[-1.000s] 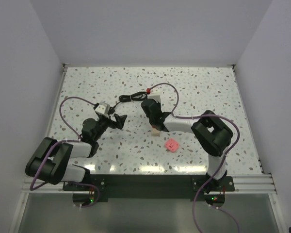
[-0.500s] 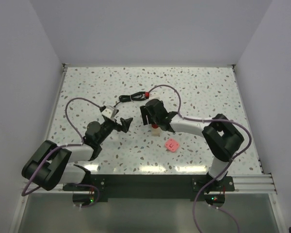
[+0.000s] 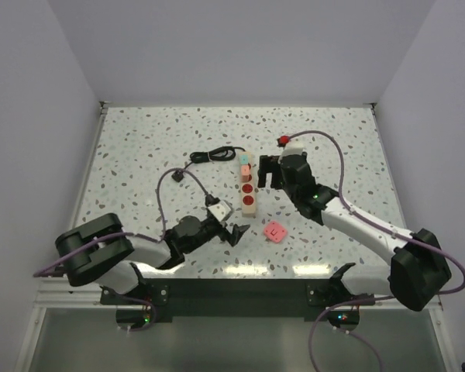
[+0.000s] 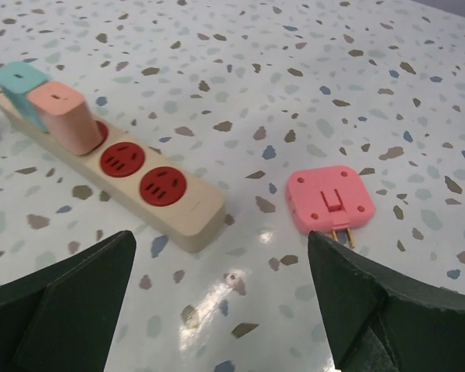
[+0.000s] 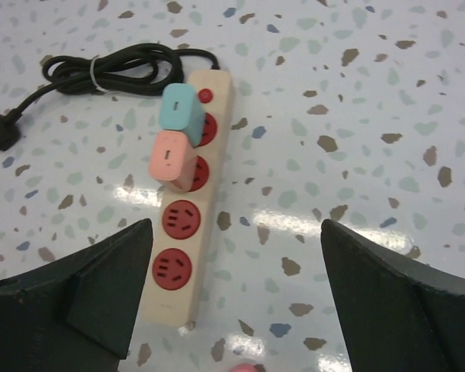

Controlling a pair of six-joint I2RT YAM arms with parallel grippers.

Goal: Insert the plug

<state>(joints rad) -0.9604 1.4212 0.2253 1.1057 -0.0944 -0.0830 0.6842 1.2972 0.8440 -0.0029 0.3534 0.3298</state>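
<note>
Sockets come to four on the one beige power strip (image 3: pixel 249 190) (image 4: pixel 192 223) (image 5: pixel 174 306), all red, in a single row. Two of them are filled: a teal plug (image 3: pixel 245 160) (image 4: pixel 19 85) (image 5: pixel 182 108) sits in the one nearest the cord end, and a salmon plug (image 3: pixel 246 170) (image 4: pixel 62 112) (image 5: pixel 174 159) stands right beside it in the next, the two blocks touching. The other two sockets (image 4: pixel 122 160) are bare.

That makes three plugs in all, the third being the loose pink plug (image 3: pixel 273 230) (image 4: pixel 325 198). It lies flat on the speckled table (image 3: pixel 333 139), prongs showing, near the free end of the strip but apart from it.

One black cord (image 3: pixel 213 155) (image 5: pixel 116 66) runs off the far end of the strip, bundled in a loop with a tie around it.

Two grippers, both with fingers spread wide and nothing between them. The left gripper (image 3: pixel 234 232) (image 4: pixel 221 256) sits low over the table, near the pink plug and the strip's free end. The right gripper (image 3: pixel 268 169) (image 5: pixel 236 232) hangs above the strip, just to its right.
</note>
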